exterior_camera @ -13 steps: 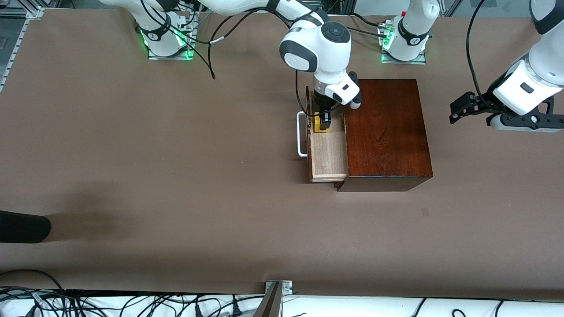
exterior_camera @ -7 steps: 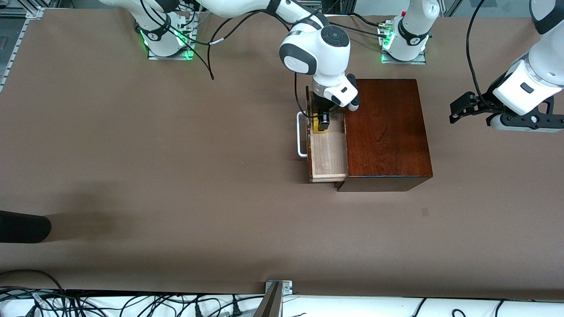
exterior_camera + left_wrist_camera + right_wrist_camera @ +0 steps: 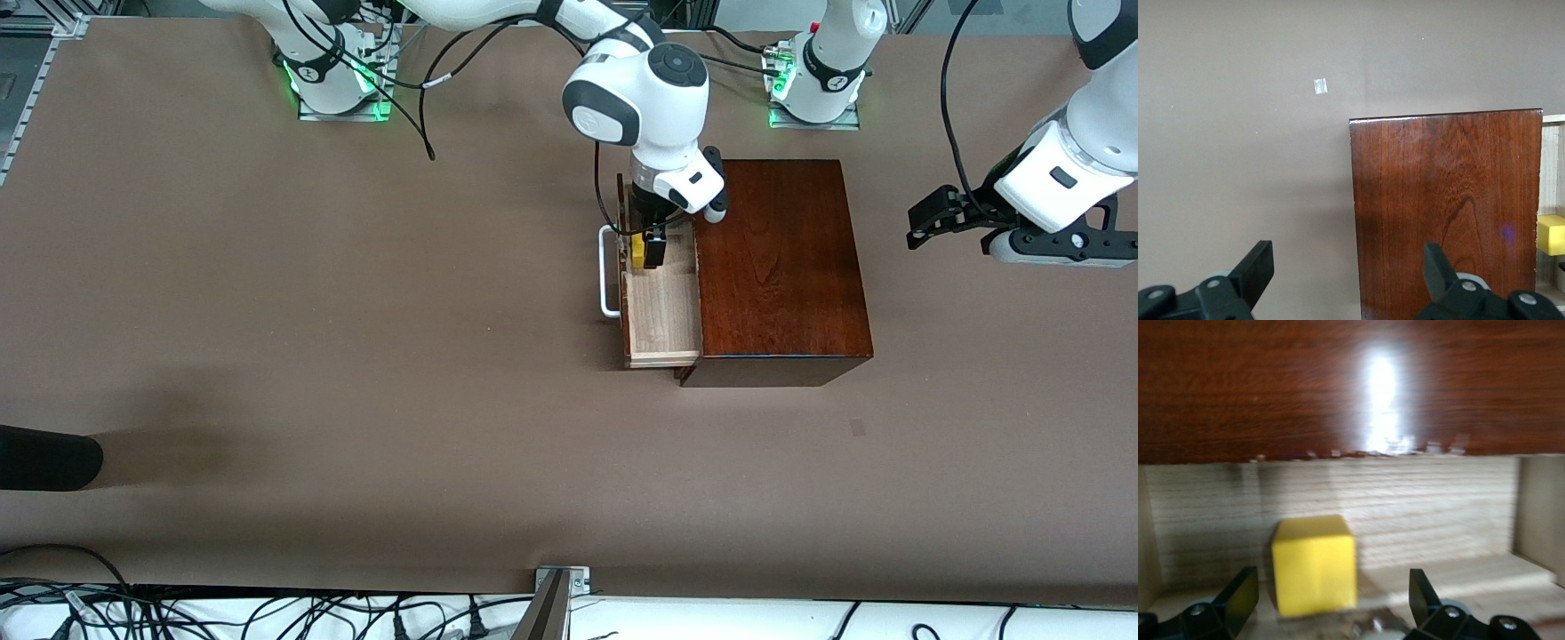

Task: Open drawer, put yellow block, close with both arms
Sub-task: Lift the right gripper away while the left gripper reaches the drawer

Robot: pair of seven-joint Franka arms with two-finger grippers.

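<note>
Yellow block (image 3: 1314, 564) sits on the drawer (image 3: 662, 316) floor, directly below my right gripper (image 3: 1328, 603), between its spread fingers; nothing held. Drawer is pulled out of the wooden box (image 3: 778, 267), so placing looks done. Next as I judge it: lift the right gripper clear, then push the handle (image 3: 608, 271). Left gripper (image 3: 1348, 273) waits wide open and empty, over the worktop (image 3: 356, 356) beside the box.

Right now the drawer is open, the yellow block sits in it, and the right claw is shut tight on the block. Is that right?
Not quite. The right wrist view shows the right claw open, its fingers clear of the yellow block, which sits in the open drawer.
</note>
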